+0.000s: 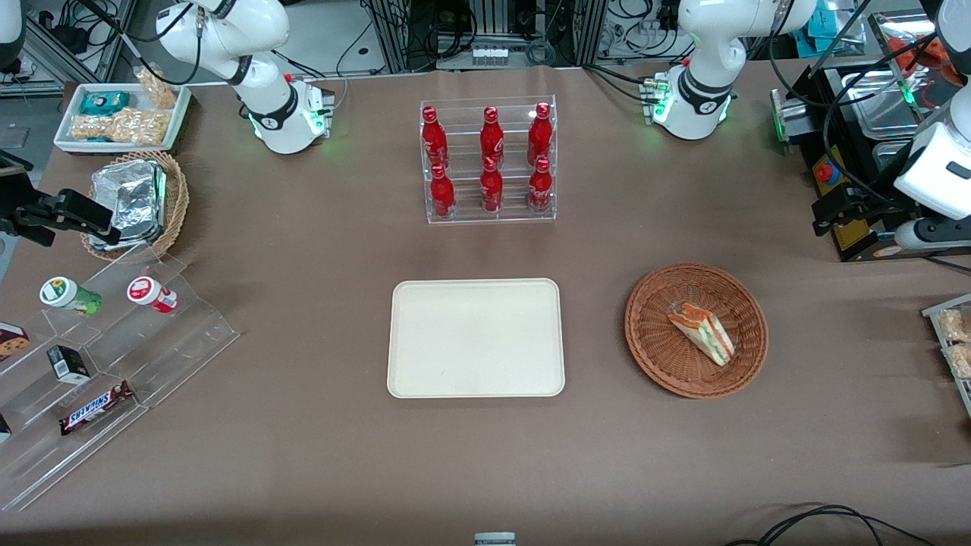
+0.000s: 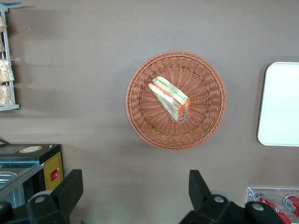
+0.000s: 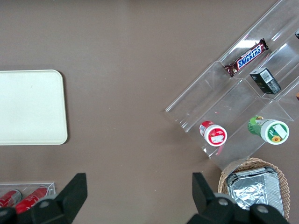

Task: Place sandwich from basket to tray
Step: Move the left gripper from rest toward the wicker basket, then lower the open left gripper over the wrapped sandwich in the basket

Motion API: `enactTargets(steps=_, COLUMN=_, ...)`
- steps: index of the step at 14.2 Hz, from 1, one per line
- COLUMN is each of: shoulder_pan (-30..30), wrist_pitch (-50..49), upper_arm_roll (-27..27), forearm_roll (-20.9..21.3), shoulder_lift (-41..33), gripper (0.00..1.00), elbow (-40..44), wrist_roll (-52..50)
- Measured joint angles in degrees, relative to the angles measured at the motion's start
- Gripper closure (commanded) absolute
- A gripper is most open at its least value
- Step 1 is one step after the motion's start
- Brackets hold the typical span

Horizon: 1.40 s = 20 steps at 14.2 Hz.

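Note:
The sandwich (image 1: 702, 332) (image 2: 169, 97) is a wrapped triangular wedge of pale bread with orange-red and green filling. It lies in the reddish-brown wicker basket (image 1: 667, 364) (image 2: 205, 121). The cream tray (image 1: 476, 337) (image 2: 280, 105) (image 3: 30, 107) lies flat beside the basket, toward the parked arm's end, with nothing on it. My gripper (image 1: 827, 212) (image 2: 135, 186) hangs open and empty high above the table. It is farther from the front camera than the basket and off toward the working arm's end. The wrist view looks straight down on the basket, beyond the spread fingers (image 2: 74, 185).
A clear rack of red bottles (image 1: 489, 163) stands farther from the front camera than the tray. A black machine (image 1: 857, 114) (image 2: 32, 163) sits near my gripper. At the parked arm's end are a stepped acrylic snack stand (image 1: 114, 341), a tan basket with foil packs (image 1: 140, 201) and a white snack tray (image 1: 121, 114).

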Motion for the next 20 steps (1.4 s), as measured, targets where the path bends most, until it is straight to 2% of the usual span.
enactTargets(steps=12, shoulder_pan=0.00, wrist_pitch=-3.59, upper_arm_roll=-0.17, forearm_roll=-0.85, shoulder_lift=0.22, gripper=0.00, elbow=-0.33, wrist_roll=0.00)
enactTargets(steps=15, shoulder_pan=-0.02, wrist_pitch=-3.19, upper_arm_roll=-0.39, forearm_roll=-0.84, shoulder_lift=2.89, gripper=0.00, elbow=-2.68, wrist_roll=0.00)
enactTargets(steps=17, shoulder_pan=-0.18, wrist_pitch=1.04, upper_arm_roll=-0.73, forearm_roll=-0.85, shoulder_lift=6.11, gripper=0.00, elbow=-5.10, wrist_roll=-0.10)
enactTargets(steps=20, shoulder_pan=-0.73, wrist_pitch=16.09, upper_arm_roll=-1.04, forearm_roll=-0.83, shoulder_lift=9.26, gripper=0.00, elbow=-13.52, wrist_roll=-4.58)
